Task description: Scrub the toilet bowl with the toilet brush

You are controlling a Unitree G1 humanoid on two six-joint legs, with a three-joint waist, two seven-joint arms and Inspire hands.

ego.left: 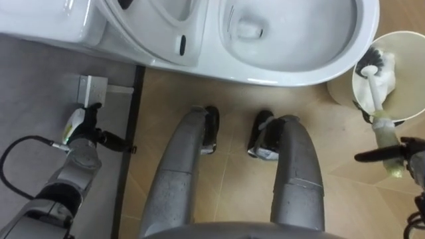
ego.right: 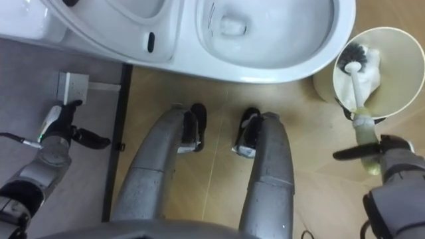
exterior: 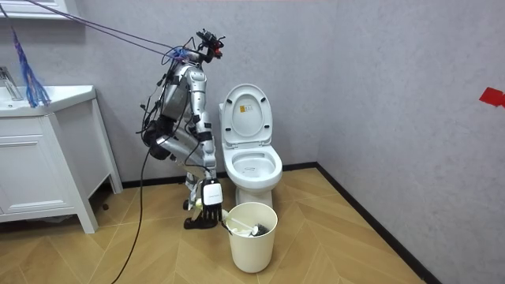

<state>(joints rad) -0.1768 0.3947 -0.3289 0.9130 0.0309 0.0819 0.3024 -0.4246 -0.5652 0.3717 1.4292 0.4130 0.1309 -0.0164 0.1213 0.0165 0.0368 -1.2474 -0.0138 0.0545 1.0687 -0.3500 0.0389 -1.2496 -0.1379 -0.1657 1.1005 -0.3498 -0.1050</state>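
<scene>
Brush (ego.right: 356,83), black-bristled and white-stemmed, rests in bucket (ego.right: 406,40), right hand (ego.right: 393,159) curled round its handle.

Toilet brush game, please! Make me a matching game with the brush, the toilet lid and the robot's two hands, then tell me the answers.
Things: 1 brush head; 2 toilet lid; 3 right hand; 4 left hand.
States: A raised; B curled round the brush handle; C in the white bin; D near the grey wall, holding nothing.
Pairs: 1-C, 2-A, 3-B, 4-D.
</scene>
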